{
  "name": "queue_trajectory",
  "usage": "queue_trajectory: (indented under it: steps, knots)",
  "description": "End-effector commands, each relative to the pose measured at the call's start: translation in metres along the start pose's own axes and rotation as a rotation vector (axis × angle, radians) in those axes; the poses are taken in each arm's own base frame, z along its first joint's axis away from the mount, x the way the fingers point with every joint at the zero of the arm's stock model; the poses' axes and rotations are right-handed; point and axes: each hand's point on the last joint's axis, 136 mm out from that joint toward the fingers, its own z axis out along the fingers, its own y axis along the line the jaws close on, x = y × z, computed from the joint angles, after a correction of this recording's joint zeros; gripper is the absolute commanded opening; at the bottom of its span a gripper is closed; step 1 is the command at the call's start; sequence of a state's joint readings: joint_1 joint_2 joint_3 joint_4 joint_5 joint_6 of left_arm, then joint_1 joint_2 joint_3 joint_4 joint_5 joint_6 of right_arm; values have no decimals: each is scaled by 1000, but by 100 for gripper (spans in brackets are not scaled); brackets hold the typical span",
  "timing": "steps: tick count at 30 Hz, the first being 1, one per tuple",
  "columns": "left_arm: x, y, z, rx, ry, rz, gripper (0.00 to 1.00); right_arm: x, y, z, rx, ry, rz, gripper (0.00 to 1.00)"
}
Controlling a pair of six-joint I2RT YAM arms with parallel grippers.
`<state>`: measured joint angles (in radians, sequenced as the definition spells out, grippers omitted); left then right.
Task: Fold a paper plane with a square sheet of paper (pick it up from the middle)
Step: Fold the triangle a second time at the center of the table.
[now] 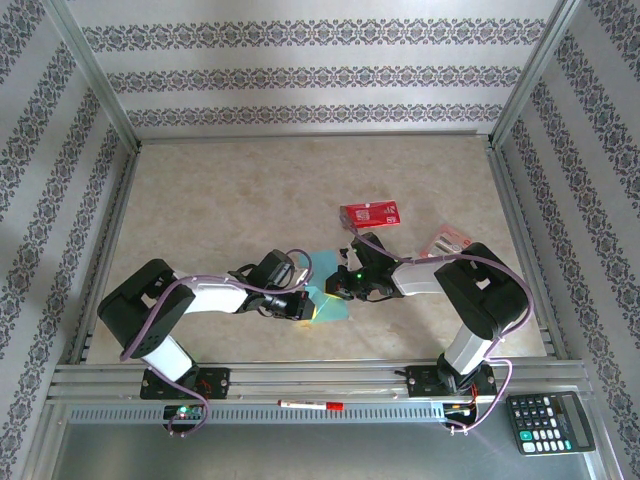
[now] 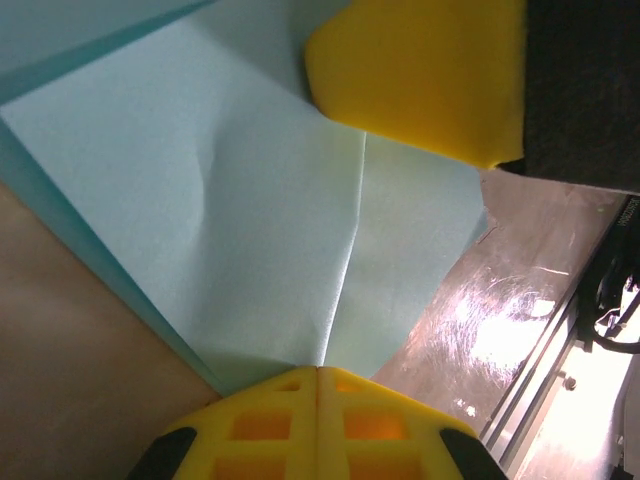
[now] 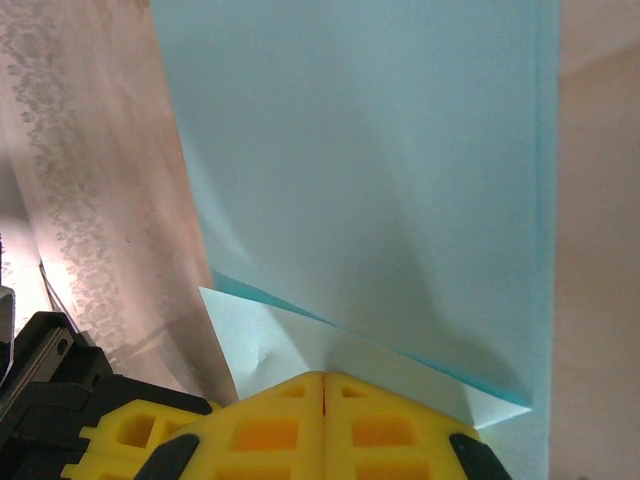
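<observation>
Inspection from the near side of the beige marbled desk [image 1: 250, 200]. The thin light-blue square sheet of paper [image 1: 330, 303] sat at the middle of the desk, towards the near edge, between the two arms. It was partly folded.

The left gripper [image 1: 300, 306] met the sheet from the left. In the left wrist view its yellow fingers were pressed together [image 2: 318, 372], pinching the edge of the square sheet of paper [image 2: 250, 230] where a straight centre crease ended. A further yellow pad [image 2: 420, 75] lay against the sheet at the upper right of that view.

The right gripper [image 1: 345, 287] met the sheet from the right, close to the left one. In the right wrist view its fingers were likewise closed [image 3: 323, 378], clamped on a folded layer of the square sheet of paper [image 3: 370, 180], which had one flap lapping over another with a darker teal edge between them. The sheet was not clear of the desk.

Containers: a red rectangular packet [image 1: 371, 214] lay on the desk beyond the grippers, apart from the sheet. A pink-and-white packet [image 1: 447, 242] lay to its right, beside the right arm. The contents of neither could be made out.

A red pen [image 1: 310, 405] rested on the front rail between the arm bases. A dark calculator [image 1: 550, 422] sat at the near right corner.
</observation>
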<state>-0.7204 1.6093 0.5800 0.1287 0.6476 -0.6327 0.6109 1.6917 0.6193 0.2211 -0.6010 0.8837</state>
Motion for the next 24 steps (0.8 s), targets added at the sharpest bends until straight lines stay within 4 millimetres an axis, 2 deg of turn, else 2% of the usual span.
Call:
queue_trajectory:
  steps: [1, 5, 8, 13, 18, 24]
  knots:
    - [14, 17, 7, -58, 35, 3, 0, 1, 0, -4, 13, 3, 7, 5]
    - [18, 24, 6, -91, 43, 0, 0, 5, 22, -10, -28, -5, -18, 7]
    - [20, 26, 5, -103, 47, 1, 0, 11, 29, -13, -36, -8, -26, 8]
    - [20, 27, 3, -115, 43, 2, 0, 31, 24, -5, -16, 22, -2, 6]
    - [20, 29, 3, -123, 45, 5, 0, 39, 17, 2, 4, 27, 18, 4]
    - [20, 30, 2, -135, 43, 14, 0, 47, 18, 10, 5, 44, 19, 3]
